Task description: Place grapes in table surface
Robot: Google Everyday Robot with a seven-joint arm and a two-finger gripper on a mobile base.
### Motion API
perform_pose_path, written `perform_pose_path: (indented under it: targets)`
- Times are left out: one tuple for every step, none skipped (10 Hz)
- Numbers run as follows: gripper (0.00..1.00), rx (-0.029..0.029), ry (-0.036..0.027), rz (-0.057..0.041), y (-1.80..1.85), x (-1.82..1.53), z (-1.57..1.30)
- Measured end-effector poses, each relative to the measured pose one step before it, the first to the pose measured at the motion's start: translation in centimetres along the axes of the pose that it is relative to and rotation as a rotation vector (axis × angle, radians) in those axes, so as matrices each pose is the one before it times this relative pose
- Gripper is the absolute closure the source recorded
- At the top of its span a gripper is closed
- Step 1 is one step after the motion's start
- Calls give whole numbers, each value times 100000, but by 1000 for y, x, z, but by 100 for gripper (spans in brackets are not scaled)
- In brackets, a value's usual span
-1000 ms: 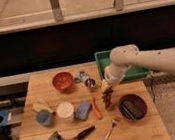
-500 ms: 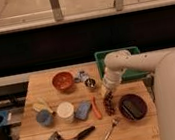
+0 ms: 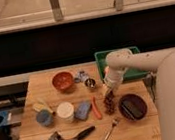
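The grapes (image 3: 109,103), a small dark red-purple knobbly bunch, lie lengthwise just under my open gripper (image 3: 109,90), on the table surface (image 3: 42,82). The gripper sits at the bunch's top end, at the middle right of the light brown wooden top. The white arm (image 3: 130,63) reaches in from the right and hides the table's right edge.
A dark maroon bowl (image 3: 133,106) is right of the grapes and an orange stick (image 3: 95,108) is left of them. A green tray (image 3: 110,58) is behind. An orange bowl (image 3: 62,81), metal cup (image 3: 90,83), blue cup (image 3: 44,117), white cup (image 3: 65,111), blue sponge (image 3: 82,111), fork (image 3: 110,130) and black tool (image 3: 77,136) are also on the table.
The arm has swung in and fills more of the right side. The gripper and grapes have sunk slightly toward the table at the same spot.
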Motion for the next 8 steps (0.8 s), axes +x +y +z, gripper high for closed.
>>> perform_pose_path:
  targets:
    - [30, 433, -1229, 847, -384, -277, -452]
    - [30, 851, -2163, 1478, -618, -591, -697]
    - [30, 957, -2736, 1622, -676, -798, -806]
    - [30, 1288, -3521, 2521, -1050, -1140, -1033]
    - [30, 1093, -4616, 3194, -1161, -1445, -1329]
    - [30, 850, -5940, 4305, -1442, -1632, -1804]
    - [30, 7, -5657, 4704, -1338, -1269, -1862]
    - [30, 291, -1520, 1741, -699, -280, -547]
